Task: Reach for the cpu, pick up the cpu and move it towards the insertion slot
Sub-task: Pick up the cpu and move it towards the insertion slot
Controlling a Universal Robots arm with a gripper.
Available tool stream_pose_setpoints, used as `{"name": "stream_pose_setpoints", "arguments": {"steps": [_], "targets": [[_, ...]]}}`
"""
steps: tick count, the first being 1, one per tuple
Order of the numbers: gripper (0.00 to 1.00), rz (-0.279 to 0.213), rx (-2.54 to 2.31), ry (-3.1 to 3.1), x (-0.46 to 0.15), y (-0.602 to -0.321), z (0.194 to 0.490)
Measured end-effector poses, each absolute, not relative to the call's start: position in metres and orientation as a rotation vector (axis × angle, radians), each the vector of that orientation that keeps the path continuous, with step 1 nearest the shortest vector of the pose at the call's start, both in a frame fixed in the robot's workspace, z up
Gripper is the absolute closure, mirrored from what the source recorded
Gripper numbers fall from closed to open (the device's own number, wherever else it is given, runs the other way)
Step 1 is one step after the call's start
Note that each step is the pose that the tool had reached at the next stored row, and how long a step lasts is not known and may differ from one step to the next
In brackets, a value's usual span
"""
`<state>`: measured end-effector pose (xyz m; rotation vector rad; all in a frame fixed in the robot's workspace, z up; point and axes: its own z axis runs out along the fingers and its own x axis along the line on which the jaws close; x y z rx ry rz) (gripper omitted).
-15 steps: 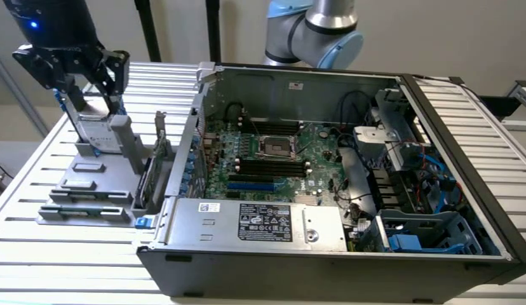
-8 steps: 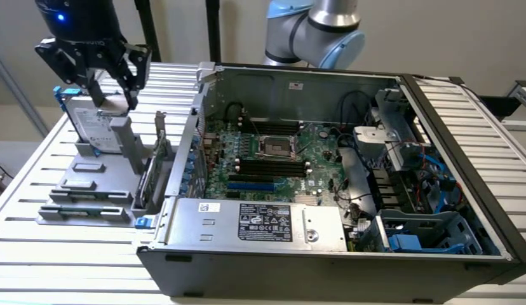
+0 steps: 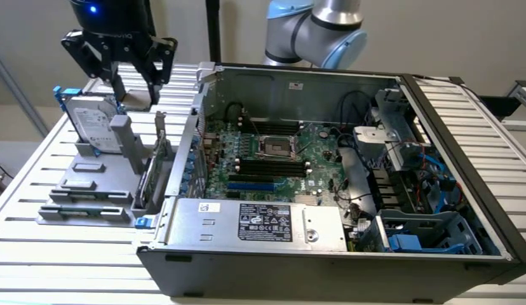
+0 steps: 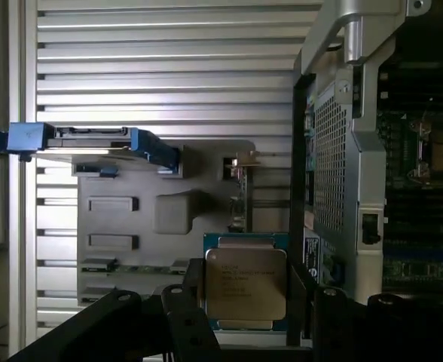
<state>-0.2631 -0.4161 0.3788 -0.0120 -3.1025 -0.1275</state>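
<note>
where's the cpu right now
The small square silvery-grey cpu sits between the pincer fingers, lifted above the grey parts holder at the exterior view's left, beside the open black computer case.

Printed matter here, none of it legible

You'll find a black label [image 3: 265,222] with white print on the power supply [image 3: 255,223] at the front of the case [image 3: 331,267], and a small white sticker [image 3: 209,207] beside it, but you can't read the words on either. In the wrist view, the cpu [image 4: 245,281] carries faint lines of engraved text on its metal top, too dim to make out.
</note>
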Motion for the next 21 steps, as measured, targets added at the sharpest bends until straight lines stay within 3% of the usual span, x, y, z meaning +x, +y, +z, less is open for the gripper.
{"name": "stream_pose_setpoints", "arguments": {"steps": [21], "targets": [[0.45, -0.165, -0.011, -3.099, -0.168, -0.416, 0.382]]}}
